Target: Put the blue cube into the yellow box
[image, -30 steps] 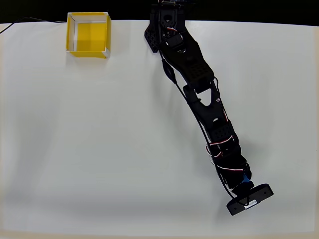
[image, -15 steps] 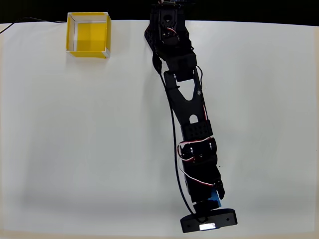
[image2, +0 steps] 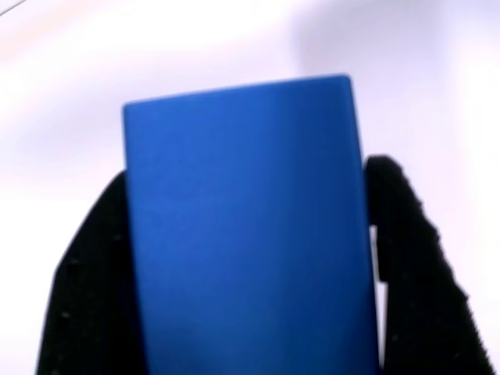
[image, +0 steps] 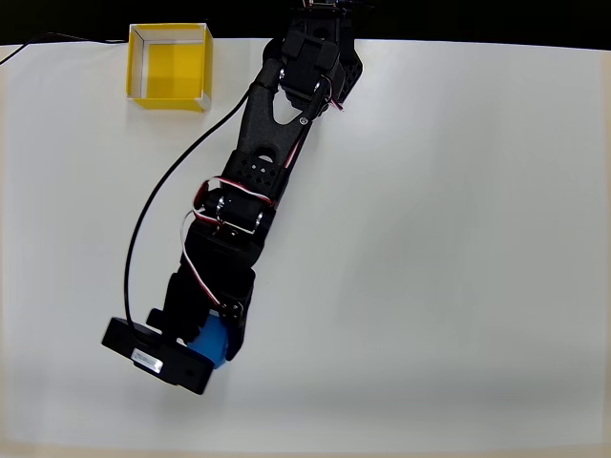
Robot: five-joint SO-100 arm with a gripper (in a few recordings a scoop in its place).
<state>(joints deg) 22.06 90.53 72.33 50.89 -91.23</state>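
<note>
Well, looking down from the overhead view, the black arm [image: 258,181] reaches from its base at the top middle of the white table [image: 458,239] down and to the picture's left, ending near the lower left part of the tabletop. At its tip the gripper [image: 212,343] is closed around the blue cube [image: 212,341], of which just a rounded patch of bright blue peeks out between the black finger parts and the dark camera bar [image: 158,357] mounted across the wrist. A black cable [image: 158,205] loops out from the arm on the picture's left side, and red and white wires [image: 205,215] curl around the joint halfway along. The yellow box [image: 170,67] sits at the top left of the table, right by the far edge, open side up, with thin pale rims and a yellow floor; it is well apart from the cube and the gripper, with bare white table between them. From the wrist view the blue cube [image2: 246,226] is very close to the lens, a plain matte blue face standing upright with its top edge tilted slightly. Black fingers [image2: 90,289] press against it on both sides, touching its left and right faces, so the clamp on it is plain. Behind it the pale background is blurred and I cannot tell what lies beneath.
</note>
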